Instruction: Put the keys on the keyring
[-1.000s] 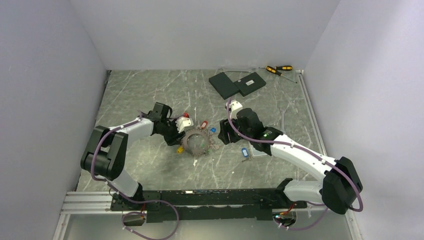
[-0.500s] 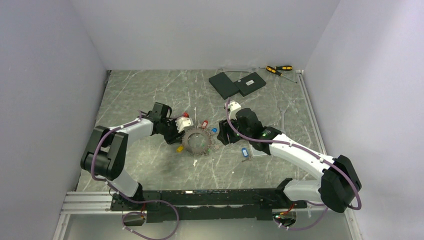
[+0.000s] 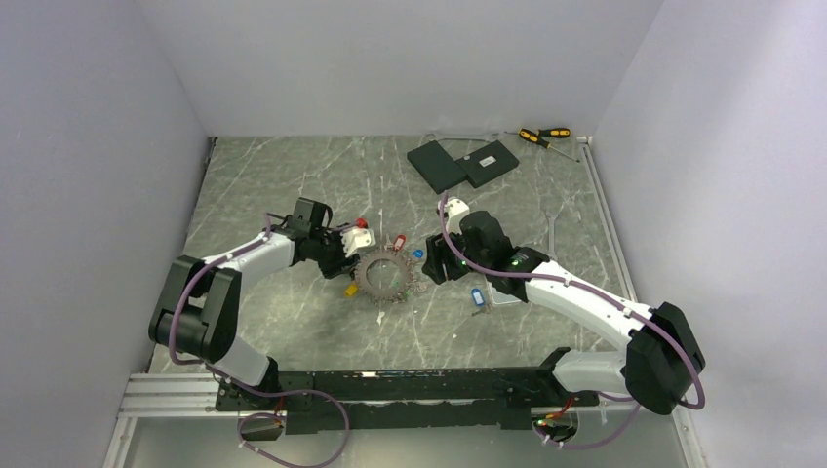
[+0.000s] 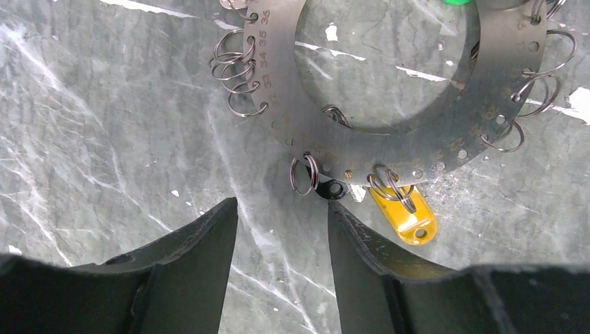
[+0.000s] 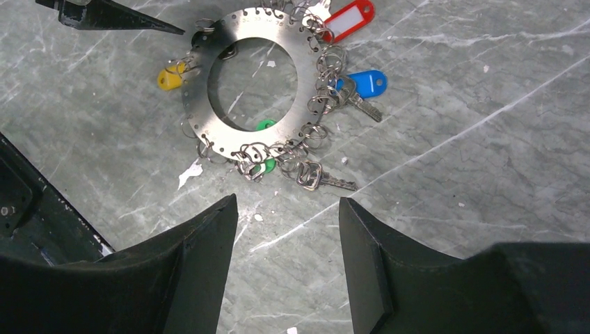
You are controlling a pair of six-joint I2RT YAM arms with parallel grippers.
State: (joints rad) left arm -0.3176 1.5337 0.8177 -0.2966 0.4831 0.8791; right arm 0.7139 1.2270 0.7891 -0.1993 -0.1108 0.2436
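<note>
left gripper has barely moved over the last second, with the elbow swung a little outward. right arm and keyring (image 3: 387,276) sit about where they were.

left gripper (image 4: 282,204): jaws parted, nothing between them, only bare table (image 3: 293,185) in the gap. tips are just short of the keyring's near rim, not touching it.

right gripper (image 5: 287,200): jaws parted and empty, hovering on the opposite side of the keyring, near it but apart.

keyring: a flat metal ring plate with numbered holes round its edge, lying flat on the table between the two grippers. many small split rings hang from the holes.

keys and tags at the plate:
- yellow tag (image 4: 407,212) on a split ring at the rim nearest the left gripper.
- red tag (image 5: 348,19) at the far rim in the right wrist view.
- blue tag (image 5: 367,81) with a small key beside it, at the edge of the plate.
- green tag (image 5: 264,165) among the split rings on the side nearest the right gripper. a second spot of green shows inside the plate's opening.
- grey key (image 5: 323,179) lying just off the rim on that same side.

loose blue key (image 3: 477,297) lies on the table apart from the keyring, under the right arm.

two black slabs (image 3: 463,163) and the screwdrivers (image 3: 544,136) lie by the back wall, well away.
</note>
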